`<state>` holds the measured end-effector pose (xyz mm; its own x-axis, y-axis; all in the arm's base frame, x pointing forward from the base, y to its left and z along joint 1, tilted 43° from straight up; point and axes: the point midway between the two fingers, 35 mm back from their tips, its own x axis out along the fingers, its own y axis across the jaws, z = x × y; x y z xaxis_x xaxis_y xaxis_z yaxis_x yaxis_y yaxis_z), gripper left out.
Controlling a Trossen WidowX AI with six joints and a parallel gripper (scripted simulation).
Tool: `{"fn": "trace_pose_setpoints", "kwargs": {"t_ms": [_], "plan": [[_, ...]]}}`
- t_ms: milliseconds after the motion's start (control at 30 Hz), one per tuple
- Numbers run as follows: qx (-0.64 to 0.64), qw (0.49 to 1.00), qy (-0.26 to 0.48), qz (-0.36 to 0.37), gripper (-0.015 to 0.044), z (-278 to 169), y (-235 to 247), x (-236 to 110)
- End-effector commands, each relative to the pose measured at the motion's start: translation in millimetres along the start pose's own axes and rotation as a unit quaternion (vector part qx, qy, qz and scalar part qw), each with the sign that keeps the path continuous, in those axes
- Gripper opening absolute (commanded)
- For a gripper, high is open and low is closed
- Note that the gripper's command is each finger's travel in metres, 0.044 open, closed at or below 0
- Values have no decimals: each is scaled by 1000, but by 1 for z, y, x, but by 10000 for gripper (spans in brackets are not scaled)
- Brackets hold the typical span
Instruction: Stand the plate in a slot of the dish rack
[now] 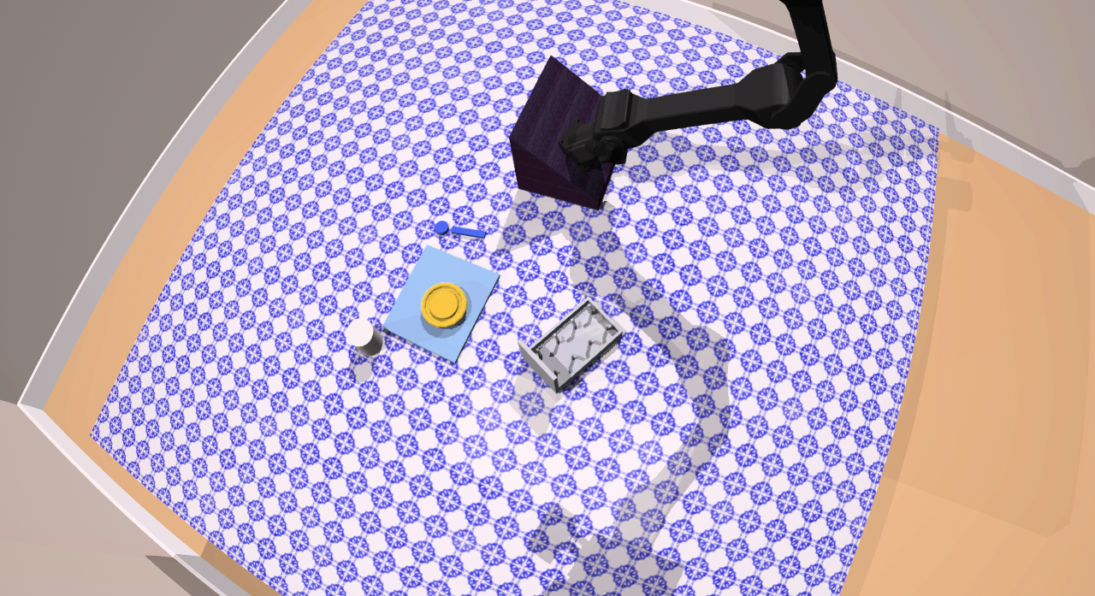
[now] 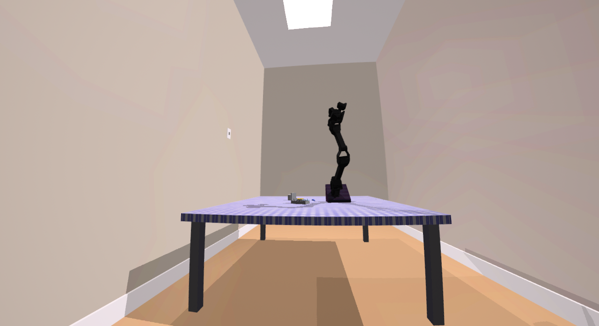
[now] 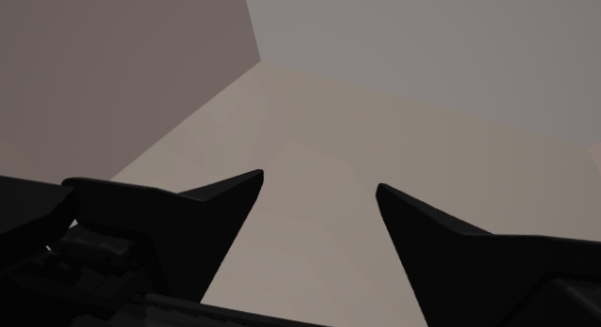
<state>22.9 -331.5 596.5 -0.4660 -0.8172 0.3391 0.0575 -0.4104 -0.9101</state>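
The yellow round plate [image 1: 443, 303] lies flat on a light blue square mat [image 1: 430, 263]. The grey dish rack [image 1: 539, 365] [image 2: 293, 195] stands on the patterned table to the right of the mat in the top view, with its taller end panel toward the lower left and dark rails inside. No plate is in it. My gripper [image 3: 318, 181] is open and empty. It is high above the table in the exterior view, far from plate and rack, and out of frame in the top view. The wrist view shows only walls and ceiling beyond the fingers.
A dark purple wedge [image 1: 545, 110] carries the arm's base. A blue spoon-like object [image 1: 468, 232] lies between the wedge and the mat. A white cylinder [image 1: 363, 337] stands just off the mat's left side. The arm's shadow falls right of the rack.
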Motion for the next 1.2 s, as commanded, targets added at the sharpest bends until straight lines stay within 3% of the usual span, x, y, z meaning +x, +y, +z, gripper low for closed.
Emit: {"fn": "trace_pose_setpoints", "kwargs": {"t_ms": [0, 567, 1167], "plan": [[-12, 999, -39, 29, 400, 25, 26, 0], [-64, 955, -217, 192, 400, 129, 153, -35], [-105, 839, -337, 415, 400, 191, 295, -132]]}}
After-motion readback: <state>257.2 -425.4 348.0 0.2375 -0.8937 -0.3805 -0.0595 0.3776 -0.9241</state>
